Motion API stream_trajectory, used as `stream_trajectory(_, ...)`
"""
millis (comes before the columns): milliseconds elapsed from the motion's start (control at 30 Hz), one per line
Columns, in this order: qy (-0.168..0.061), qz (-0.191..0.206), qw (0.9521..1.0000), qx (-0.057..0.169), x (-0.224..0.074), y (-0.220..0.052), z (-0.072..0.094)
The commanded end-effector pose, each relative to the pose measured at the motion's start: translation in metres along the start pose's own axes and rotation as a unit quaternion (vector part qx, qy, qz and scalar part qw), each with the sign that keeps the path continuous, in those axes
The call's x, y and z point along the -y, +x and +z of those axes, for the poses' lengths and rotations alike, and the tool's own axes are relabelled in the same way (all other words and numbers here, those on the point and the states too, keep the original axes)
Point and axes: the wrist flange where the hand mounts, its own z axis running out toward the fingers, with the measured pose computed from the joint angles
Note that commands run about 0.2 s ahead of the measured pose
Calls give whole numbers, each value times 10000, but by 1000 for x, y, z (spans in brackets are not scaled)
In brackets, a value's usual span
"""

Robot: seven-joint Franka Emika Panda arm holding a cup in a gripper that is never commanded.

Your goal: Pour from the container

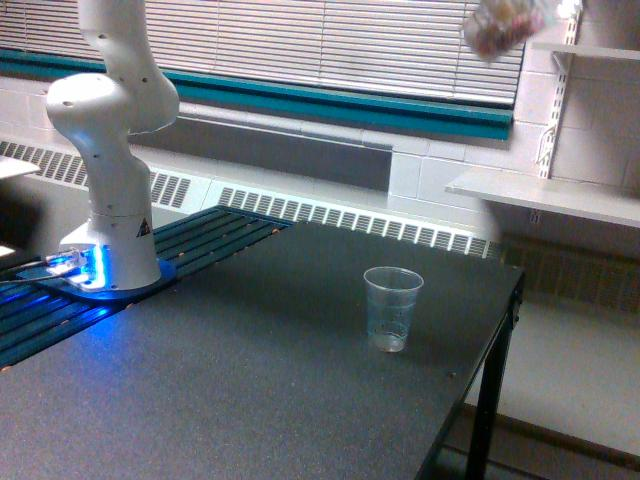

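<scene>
Container [505, 25] blurred high above desk's [250, 380] far edge; cup [392, 307] looks empty; pouring undone; jaws unseen.

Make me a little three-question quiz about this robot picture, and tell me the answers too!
1. True or false: the small clear cup stands upright on the dark table.
2. Where is the container? A) on the table B) high up at the picture's top edge C) on the shelf
3. Fill in: the light glowing at the robot's base is ____.

Key: 1 true. 2 B; it is blurred and partly cut off, with small pieces inside. 3 blue.
</scene>
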Motion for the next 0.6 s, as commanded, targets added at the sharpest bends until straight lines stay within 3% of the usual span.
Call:
stream_trajectory(33,224,-280,9991,-232,0,8,-41)
stream_trajectory(600,198,-930,9955,48,-26,-21,-30)
